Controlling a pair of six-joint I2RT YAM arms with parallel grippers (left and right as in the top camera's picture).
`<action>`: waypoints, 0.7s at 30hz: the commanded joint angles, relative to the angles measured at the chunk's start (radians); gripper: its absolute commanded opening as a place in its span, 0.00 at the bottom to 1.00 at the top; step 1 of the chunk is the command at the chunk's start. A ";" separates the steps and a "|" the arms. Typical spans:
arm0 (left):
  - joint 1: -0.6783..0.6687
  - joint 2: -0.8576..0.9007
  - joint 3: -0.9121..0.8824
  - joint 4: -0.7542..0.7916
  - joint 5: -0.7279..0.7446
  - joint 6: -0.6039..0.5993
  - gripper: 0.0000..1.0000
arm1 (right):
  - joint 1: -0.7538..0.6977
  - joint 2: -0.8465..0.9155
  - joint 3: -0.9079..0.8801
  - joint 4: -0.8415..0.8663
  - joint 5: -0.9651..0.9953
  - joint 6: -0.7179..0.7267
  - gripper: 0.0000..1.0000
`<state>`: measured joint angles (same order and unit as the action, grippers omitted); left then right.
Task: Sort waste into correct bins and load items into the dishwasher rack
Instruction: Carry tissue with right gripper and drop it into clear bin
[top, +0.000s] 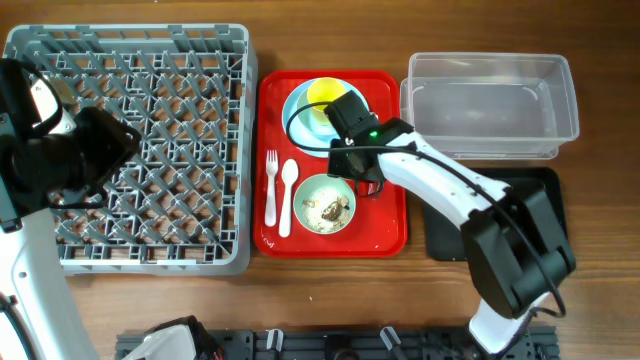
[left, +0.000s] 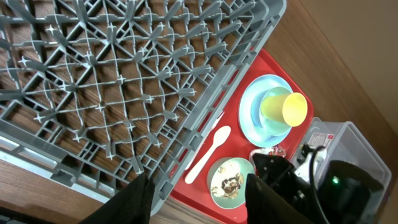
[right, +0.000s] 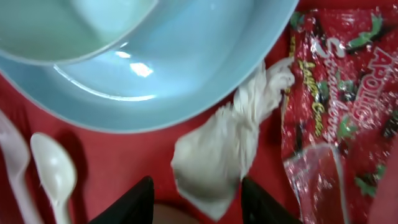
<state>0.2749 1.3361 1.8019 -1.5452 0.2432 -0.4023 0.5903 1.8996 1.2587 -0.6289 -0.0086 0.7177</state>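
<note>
Down on the red serving tray, the right gripper has its fingers spread, straddling the crumpled white tissue scrap without pinching it yet. The red foil wrapper lies touching the tissue on one side, and the rim of the light blue plate is just beyond. The yellow cup lies on that plate, at the far end of the tray. The white plastic spoon and fork lie side by side along the tray's left edge. The pale green bowl, with food scraps inside, sits at the near end. By these views the job has hardly begun. The grey dishwasher rack on the left holds nothing. The clear tub at far right is empty, and the black tray near it shows nothing on the part the arm leaves visible. All the waste and dishes remain to be moved. The right arm stretches from the near right across the black tray, wrist bent down over the tray's right side. The left gripper hangs over the rack's left part, fingers apart and holding nothing.
</note>
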 joint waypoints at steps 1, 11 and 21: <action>-0.005 0.008 0.003 0.000 -0.010 0.005 0.46 | 0.004 0.029 -0.004 0.017 0.035 0.042 0.39; -0.005 0.034 0.003 -0.009 -0.008 0.005 0.04 | -0.082 -0.366 0.262 -0.197 0.091 -0.169 0.04; -0.005 0.034 0.003 -0.024 -0.005 0.005 0.06 | -0.528 -0.425 0.209 -0.341 0.151 -0.274 0.04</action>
<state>0.2745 1.3689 1.8019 -1.5677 0.2359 -0.4019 0.1204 1.4399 1.4742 -0.9989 0.1986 0.4999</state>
